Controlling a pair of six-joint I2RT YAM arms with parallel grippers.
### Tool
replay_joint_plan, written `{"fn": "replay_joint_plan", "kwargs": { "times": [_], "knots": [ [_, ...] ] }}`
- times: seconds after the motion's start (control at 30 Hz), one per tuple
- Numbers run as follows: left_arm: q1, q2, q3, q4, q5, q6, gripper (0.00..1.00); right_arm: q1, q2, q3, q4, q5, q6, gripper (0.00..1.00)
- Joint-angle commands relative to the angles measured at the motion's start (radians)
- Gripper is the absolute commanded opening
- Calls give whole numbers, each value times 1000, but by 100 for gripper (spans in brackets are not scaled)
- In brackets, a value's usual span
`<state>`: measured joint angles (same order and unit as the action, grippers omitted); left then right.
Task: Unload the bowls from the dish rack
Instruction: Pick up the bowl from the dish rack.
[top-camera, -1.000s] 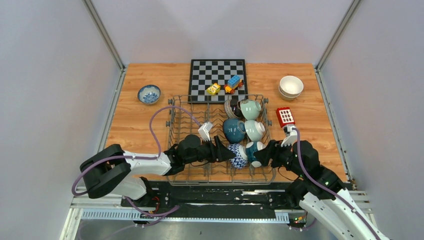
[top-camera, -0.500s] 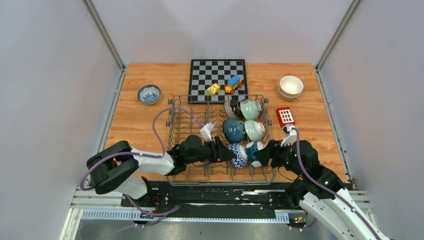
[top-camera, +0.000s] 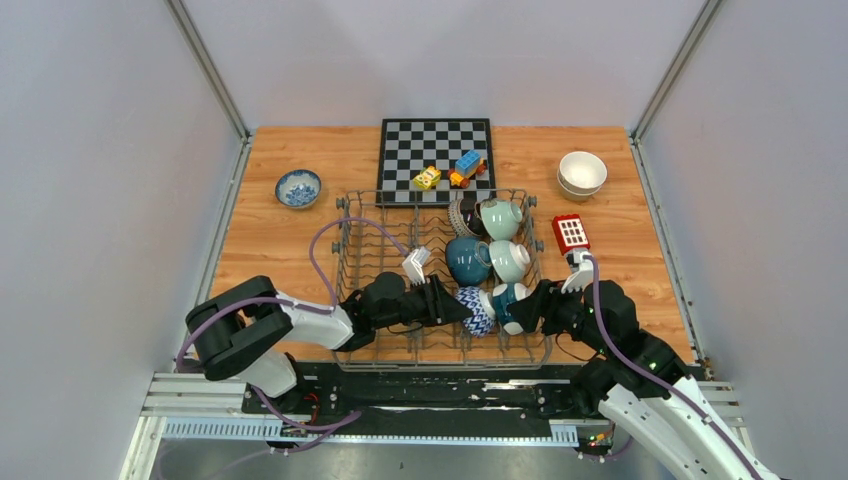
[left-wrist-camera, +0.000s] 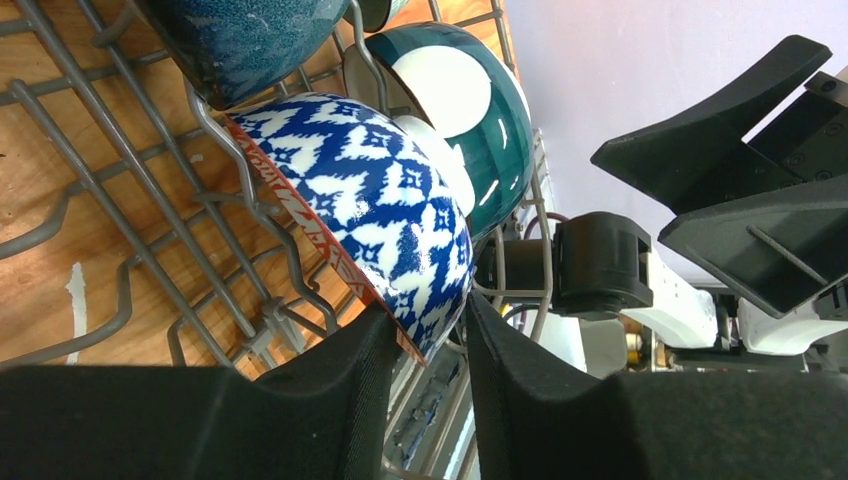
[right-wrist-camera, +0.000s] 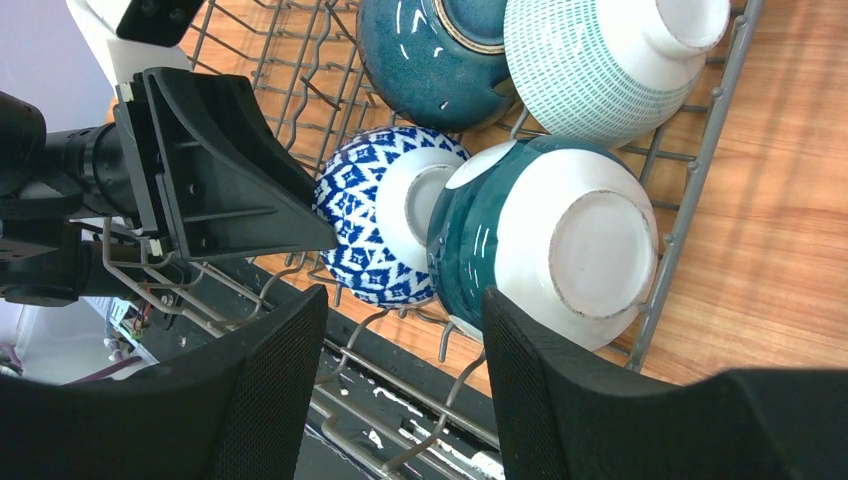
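Rack (top-camera: 390, 205): grey wire, rectangular, on the desk (top-camera: 270, 250), near-centre. Six bowls stand in its right half, all tipped on edge between the tines.
- Far row: dark-patterned bowl (top-camera: 461, 212) touching mint bowl (top-camera: 501, 218).
- Middle row: dark blue bowl (top-camera: 466, 261) beside mint-striped bowl (top-camera: 510, 261).
- Near row: blue-and-white bowl (top-camera: 477, 312), white foot against teal bowl (top-camera: 508, 306).

Outside the rack:
- Blue floral bowl (top-camera: 298, 187), upright, far left.
- Two cream bowls (top-camera: 582, 172), stacked upright, far right.
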<state>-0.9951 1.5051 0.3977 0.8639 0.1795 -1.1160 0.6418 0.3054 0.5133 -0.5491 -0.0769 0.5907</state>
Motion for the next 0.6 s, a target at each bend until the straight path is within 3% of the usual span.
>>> {"fn": "replay_joint_plan", "kwargs": {
  "times": [0.0, 0.57],
  "knots": [
    [5, 21, -10, 81, 12, -4, 32, 13, -4, -6, -7, 16, 0, 61],
    [7, 24, -38, 141, 24, -4, 0, 14, -4, -8, -8, 25, -3, 62]
  ]
}}
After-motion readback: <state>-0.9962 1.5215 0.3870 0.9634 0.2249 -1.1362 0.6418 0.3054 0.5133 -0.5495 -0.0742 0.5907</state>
